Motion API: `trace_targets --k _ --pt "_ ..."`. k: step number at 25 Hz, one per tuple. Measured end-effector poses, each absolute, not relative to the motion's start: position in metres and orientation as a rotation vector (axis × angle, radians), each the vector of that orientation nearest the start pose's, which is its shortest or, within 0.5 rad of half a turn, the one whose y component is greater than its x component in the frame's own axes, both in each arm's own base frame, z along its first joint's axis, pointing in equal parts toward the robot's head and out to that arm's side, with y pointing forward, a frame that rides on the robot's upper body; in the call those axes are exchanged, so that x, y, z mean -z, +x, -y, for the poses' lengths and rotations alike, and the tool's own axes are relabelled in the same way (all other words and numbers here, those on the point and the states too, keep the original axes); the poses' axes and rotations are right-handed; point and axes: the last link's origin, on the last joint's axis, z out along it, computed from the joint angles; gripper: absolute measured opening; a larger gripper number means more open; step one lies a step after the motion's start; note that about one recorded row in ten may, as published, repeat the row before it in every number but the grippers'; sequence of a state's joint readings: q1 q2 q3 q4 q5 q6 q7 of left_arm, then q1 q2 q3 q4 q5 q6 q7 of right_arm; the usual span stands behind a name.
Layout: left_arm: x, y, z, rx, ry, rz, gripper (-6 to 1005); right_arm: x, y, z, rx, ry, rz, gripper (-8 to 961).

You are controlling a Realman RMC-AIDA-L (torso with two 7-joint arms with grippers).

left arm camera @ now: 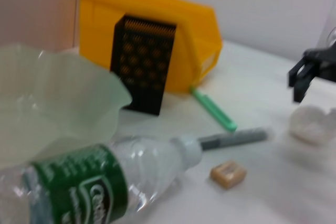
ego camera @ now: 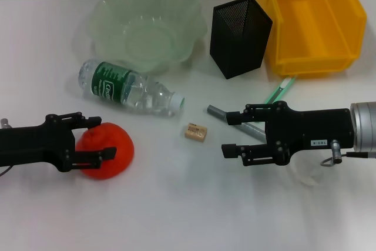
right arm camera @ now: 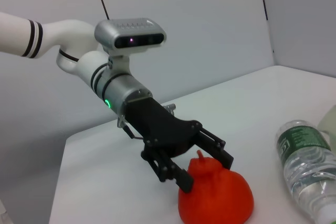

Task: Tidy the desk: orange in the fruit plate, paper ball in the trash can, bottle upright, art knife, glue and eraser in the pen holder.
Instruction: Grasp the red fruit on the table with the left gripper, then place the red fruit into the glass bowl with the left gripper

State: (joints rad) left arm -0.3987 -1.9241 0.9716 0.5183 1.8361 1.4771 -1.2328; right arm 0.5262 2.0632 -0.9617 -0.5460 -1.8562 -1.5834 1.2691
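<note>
Left pincer (ego camera: 101, 137) astride red-orange fruit (ego camera: 108, 151)

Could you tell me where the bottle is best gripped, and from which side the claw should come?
The bottle lies on its side, cap toward the eraser. I would grip across the green-labelled middle from above, fingers straddling the round body, since the fruit plate crowds its far side.

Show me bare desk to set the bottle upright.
Bare desk lies in front of the eraser, between the left gripper and right gripper. It is crowded between the pen holder and right gripper.
</note>
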Motion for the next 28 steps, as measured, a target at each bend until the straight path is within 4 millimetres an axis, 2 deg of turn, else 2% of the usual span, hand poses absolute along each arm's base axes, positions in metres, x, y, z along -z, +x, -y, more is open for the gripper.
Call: trace_targets --k 11,19,25,26,28 --pt "-0.008 -0.329 -0.290 0.450 -2.786 0.549 773 0.037 0.246 -0.307 -0.739 -2.946 -0.476 725" --pt "-0.008 -0.326 -0.290 0.464 -2.794 0.540 463 0.036 0.245 -0.307 -0.751 -2.939 -0.475 725" --pt "-0.015 -0.317 -0.292 0.551 -2.794 0.519 230 0.036 0.246 -0.307 -0.758 -2.931 -0.489 726" --pt "-0.015 -0.317 -0.292 0.551 -2.794 0.519 222 0.036 0.246 -0.307 -0.758 -2.931 -0.489 726" --pt "-0.034 -0.296 -0.298 0.758 -2.720 0.438 205 0.036 0.247 -0.306 -0.763 -2.926 -0.498 726"
